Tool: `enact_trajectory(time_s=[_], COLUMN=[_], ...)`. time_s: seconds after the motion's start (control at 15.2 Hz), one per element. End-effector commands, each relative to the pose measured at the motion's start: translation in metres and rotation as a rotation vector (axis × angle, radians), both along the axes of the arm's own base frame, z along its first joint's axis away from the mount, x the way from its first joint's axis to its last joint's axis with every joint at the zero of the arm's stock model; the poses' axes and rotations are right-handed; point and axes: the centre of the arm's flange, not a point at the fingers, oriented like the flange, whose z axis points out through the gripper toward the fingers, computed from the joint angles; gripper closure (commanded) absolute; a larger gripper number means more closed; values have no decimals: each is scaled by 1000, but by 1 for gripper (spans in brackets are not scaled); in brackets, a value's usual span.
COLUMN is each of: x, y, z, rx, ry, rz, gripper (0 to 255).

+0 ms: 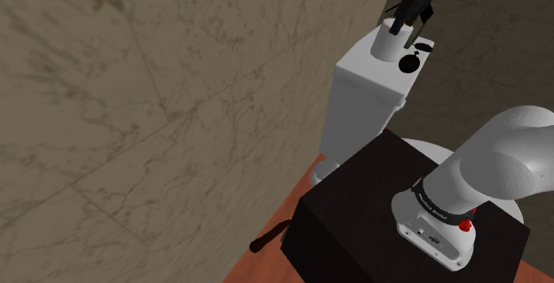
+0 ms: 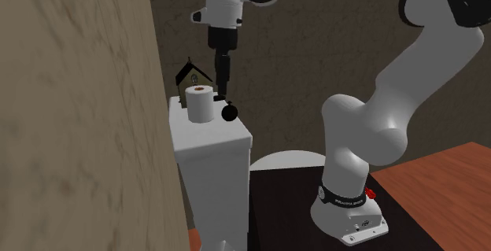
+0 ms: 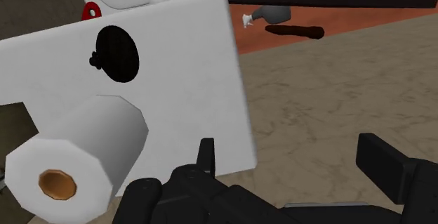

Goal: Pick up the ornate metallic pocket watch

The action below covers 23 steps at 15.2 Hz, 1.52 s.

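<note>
The pocket watch [image 3: 116,54] is drawn as a flat black disc with a small crown. It lies on the white toilet tank lid [image 3: 189,82], beside a white toilet paper roll [image 3: 77,159]. In the shoulder view the watch [image 1: 410,62] sits just to the right of the roll [image 1: 388,42]. My gripper [image 1: 413,11] hangs above the lid, over the roll and the watch, not touching either. In the second exterior view the gripper [image 2: 223,92] points down just above the watch [image 2: 229,113]. The wrist view shows the gripper [image 3: 295,163] open, fingers apart with nothing between them.
A small dark house-shaped ornament [image 2: 191,76] stands at the back of the tank [image 2: 211,143], behind the roll [image 2: 200,104]. A marbled wall runs close along the tank. The black stand [image 1: 399,228] sits in front of the toilet. A dark long-handled object [image 1: 271,237] lies on the reddish floor.
</note>
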Motion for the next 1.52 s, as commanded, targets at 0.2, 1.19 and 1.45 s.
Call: enact_trajectory(time_s=[0.2,1.19,1.45], x=[3,12,11], y=[-71,-181,-182], z=[-30,-123,-132], rx=[63,170,170], ry=[28,76,76], rz=[50,131,131], gripper=[0,0,255])
